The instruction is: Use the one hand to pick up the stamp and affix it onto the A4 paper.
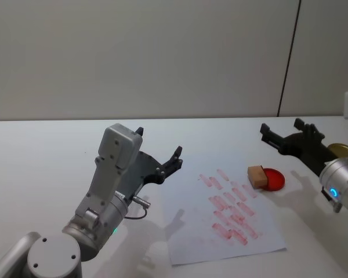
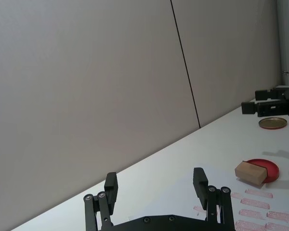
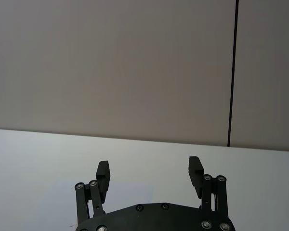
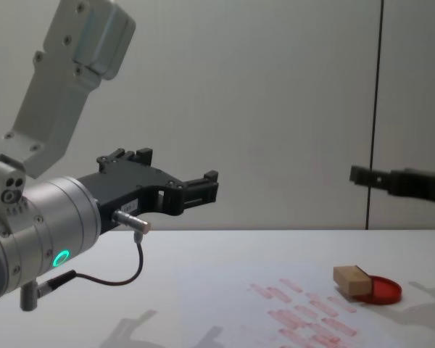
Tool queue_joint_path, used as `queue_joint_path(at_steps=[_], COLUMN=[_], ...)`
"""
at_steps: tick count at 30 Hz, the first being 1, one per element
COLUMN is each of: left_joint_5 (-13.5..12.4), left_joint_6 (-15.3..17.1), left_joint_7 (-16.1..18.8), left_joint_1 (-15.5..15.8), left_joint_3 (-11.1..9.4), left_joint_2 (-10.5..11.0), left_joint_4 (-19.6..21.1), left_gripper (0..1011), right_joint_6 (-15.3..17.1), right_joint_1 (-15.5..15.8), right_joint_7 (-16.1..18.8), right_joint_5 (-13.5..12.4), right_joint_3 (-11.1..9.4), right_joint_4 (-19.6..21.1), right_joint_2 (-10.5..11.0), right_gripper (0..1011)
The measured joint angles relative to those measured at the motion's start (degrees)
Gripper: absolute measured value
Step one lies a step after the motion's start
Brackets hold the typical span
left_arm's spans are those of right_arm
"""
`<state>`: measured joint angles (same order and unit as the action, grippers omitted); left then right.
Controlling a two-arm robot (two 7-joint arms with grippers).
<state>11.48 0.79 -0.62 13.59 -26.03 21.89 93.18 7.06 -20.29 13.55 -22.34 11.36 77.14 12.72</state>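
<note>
Tan stamp (image 1: 256, 175) overlapping red ink pad (image 1: 275, 179)

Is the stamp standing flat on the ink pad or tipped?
Tipped: the stamp leans with one end on the red ink pad's rim.

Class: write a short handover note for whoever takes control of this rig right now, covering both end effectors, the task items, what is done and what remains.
Left end effector: open, empty, raised left of the A4 paper.
Right end effector: open, empty, raised behind the stamp.
Stamp: leaning on the red ink pad beside the paper's far right corner, not gripped.
Paper: already carries rows of red marks.
Left: grasp the stamp, press it on the paper.
</note>
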Motion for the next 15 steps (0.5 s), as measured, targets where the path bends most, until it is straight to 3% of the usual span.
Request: queue_joint_path(at_steps=[15], left_joint_5=[0.00], left_joint_6=[0.00], left_joint_7=[0.00], left_joint_1=[0.00], left_joint_3=[0.00], left_joint_2=[0.00], left_joint_4=[0.00], left_gripper=[993], right_joint_6=[-0.75], right_joint_1=[2.38], right_joint_7=[-1.64], right_joint_5=[0.24], right_joint_3=[-0.59], right_joint_4=[6.07], right_joint_2=[1.22], right_gripper=[1001])
